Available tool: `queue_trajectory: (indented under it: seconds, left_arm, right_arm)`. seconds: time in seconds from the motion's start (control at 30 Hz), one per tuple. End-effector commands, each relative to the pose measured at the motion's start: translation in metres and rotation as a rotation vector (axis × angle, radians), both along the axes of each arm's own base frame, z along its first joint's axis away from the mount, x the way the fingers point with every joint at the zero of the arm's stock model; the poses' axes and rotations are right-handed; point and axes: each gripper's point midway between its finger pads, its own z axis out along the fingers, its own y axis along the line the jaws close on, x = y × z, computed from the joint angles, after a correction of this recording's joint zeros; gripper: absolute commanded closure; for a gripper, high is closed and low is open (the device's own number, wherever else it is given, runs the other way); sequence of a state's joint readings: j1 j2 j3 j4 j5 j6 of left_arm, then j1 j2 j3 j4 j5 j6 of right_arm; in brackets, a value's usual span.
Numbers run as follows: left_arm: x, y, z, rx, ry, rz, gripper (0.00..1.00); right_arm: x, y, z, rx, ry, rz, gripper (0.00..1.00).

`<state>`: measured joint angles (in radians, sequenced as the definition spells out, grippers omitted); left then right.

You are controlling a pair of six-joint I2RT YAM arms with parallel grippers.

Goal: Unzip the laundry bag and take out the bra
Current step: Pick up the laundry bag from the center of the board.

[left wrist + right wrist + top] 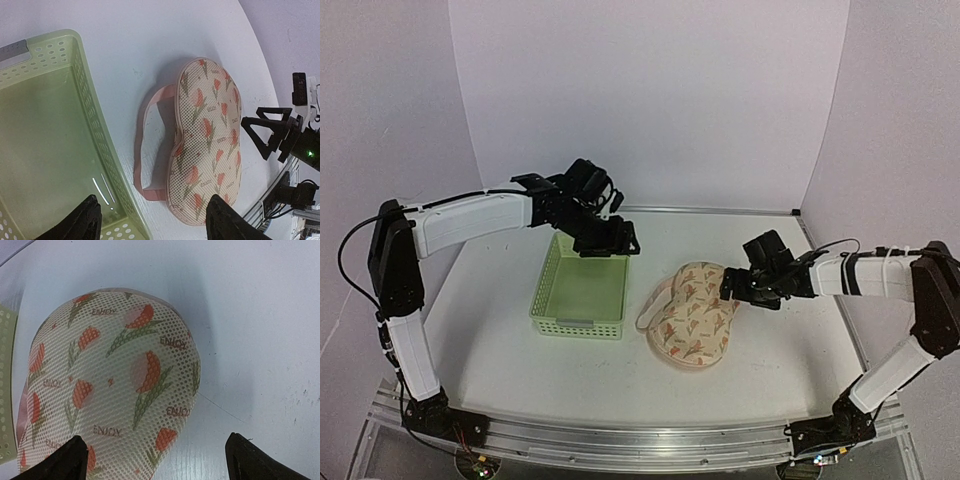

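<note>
While the laundry bag (pixel 692 312) lies closed on the tabletop (pixel 490 340) just beside the basket (pixel 578 323) in the top view, the left jaws hang open over the basket and the right jaws stand open at the bag's edge. From the left wrist, the pink loop (pixel 138 155) lies between bag and basket and could snag. From the right wrist no zip puller shows, so the jaws may pinch only mesh.

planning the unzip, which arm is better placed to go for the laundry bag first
Right: the right gripper, open, sits at the laundry bag edge, while the left gripper hangs over the green basket.
</note>
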<state>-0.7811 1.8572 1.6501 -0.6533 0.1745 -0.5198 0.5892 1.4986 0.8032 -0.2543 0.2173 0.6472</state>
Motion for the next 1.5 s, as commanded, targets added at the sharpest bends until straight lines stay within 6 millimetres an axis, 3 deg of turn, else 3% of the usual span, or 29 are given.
queue_trajectory:
  seconds: [0.0, 0.17, 0.33, 0.57, 0.7, 0.8, 1.03, 1.3, 1.47]
  left_arm:
    - [0.000, -0.009, 0.016, -0.037, -0.033, -0.021, 0.28]
    - [-0.003, -0.012, 0.013, -0.037, -0.023, -0.027, 0.28]
    - [-0.005, -0.013, 0.016, -0.040, -0.029, -0.031, 0.28]
    - [-0.004, -0.015, 0.016, -0.043, -0.028, -0.034, 0.28]
    - [-0.004, -0.016, 0.018, -0.046, -0.033, -0.036, 0.27]
    - [-0.003, -0.017, 0.018, -0.047, -0.031, -0.038, 0.27]
    - [-0.002, -0.020, 0.021, -0.056, -0.035, -0.044, 0.27]
    - [-0.002, -0.026, 0.024, -0.071, -0.032, -0.067, 0.27]
    - [-0.005, -0.031, 0.030, -0.093, -0.038, -0.106, 0.27]
  right_arm:
    - [0.025, 0.026, 0.012, 0.179, -0.026, 0.057, 0.03]
    - [0.033, 0.034, 0.000, 0.270, 0.021, 0.046, 0.02]
    - [0.034, 0.029, -0.022, 0.311, 0.073, -0.004, 0.02]
    - [0.034, 0.038, -0.024, 0.411, 0.076, 0.011, 0.10]
    - [0.033, 0.043, -0.014, 0.451, 0.058, 0.027, 0.22]
    - [0.032, 0.045, -0.005, 0.475, 0.045, 0.037, 0.38]
    - [0.029, 0.048, 0.033, 0.530, -0.034, 0.074, 0.97]
    - [0.016, 0.049, 0.084, 0.516, -0.141, 0.082, 1.00]
    - [0.003, 0.064, 0.112, 0.422, -0.200, 0.133, 1.00]
